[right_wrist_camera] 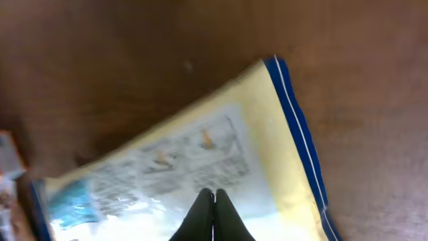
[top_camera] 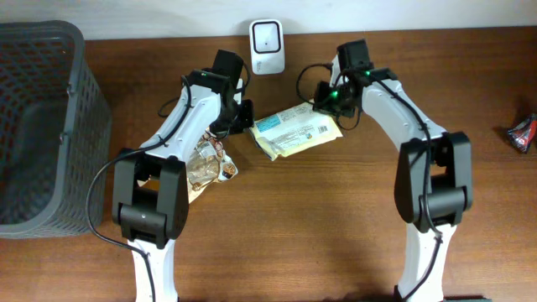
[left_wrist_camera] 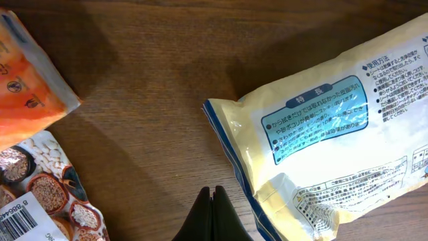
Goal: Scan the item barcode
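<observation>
Both empty and pinched shut, the left gripper and right gripper flank the pack, which lies flat on the worktop near the scanner, so grasping seems unstarted and one gripper must next open to lift it.

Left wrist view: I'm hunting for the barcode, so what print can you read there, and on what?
"特長": heading in the blue box on the yellow packet.
"8 88": digits beside the barcode on the grain pouch, cut off by the picture's edge.
"使用方法": heading at the top right of the yellow packet.
Most other print on both: too small to read.
</observation>
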Robot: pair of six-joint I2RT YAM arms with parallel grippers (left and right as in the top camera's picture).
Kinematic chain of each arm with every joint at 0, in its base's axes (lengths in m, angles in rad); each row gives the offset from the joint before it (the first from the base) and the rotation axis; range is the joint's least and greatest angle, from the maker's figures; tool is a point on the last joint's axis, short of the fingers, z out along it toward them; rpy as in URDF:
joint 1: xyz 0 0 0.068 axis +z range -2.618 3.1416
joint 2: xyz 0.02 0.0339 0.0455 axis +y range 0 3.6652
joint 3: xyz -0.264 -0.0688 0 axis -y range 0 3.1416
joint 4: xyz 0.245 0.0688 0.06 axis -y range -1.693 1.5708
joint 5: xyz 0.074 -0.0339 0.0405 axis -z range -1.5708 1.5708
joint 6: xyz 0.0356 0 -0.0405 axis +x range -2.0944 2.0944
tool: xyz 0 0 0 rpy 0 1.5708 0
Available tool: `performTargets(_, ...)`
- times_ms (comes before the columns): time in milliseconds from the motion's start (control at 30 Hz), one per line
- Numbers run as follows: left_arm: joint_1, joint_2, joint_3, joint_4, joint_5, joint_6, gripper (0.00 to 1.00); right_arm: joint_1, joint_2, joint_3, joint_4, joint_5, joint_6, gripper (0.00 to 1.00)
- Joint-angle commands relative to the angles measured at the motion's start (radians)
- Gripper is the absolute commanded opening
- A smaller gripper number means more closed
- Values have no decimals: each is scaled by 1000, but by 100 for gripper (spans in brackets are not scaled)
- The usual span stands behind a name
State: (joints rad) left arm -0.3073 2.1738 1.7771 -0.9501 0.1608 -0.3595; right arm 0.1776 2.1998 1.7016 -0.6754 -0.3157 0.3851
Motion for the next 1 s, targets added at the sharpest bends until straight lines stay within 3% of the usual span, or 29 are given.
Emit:
performTargets(0,-4,-31,-10,3,7,5,0,6,29,-2,-53,-5,-2,4)
performTargets(433,-4,-31,-10,37,39,10,0,68,28,-2,-320,22,16,4)
performTargets(633,-4,-32,1,64,64,17,0,96,28,-1,-293,66,16,4)
performTargets(967,-12,-42,29,214,126,43,0,-21,28,-2,-247,65,16,4)
